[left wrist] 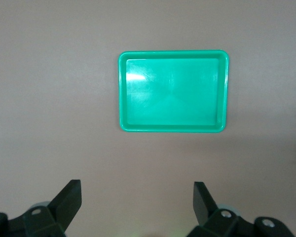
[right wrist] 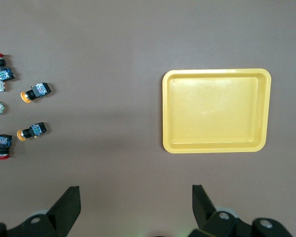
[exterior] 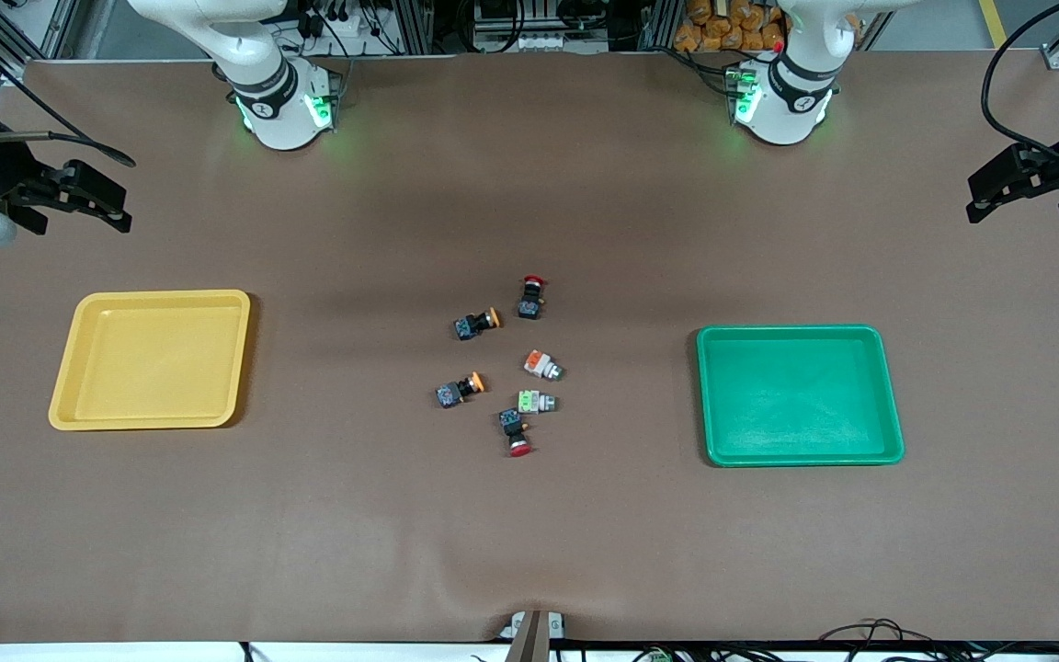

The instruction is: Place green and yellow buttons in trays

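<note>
While arms wait, left hand (left wrist: 135, 202) and right hand (right wrist: 135, 202) wide open, empty.

Even, soft overhead light fills all views. The tabletop (exterior: 529, 533) looks matte, darkest around 12 o'clock. A white glare patch sits on the green tray (left wrist: 138, 76). Button shadows are faint; the wrist views look slightly soft.
</note>
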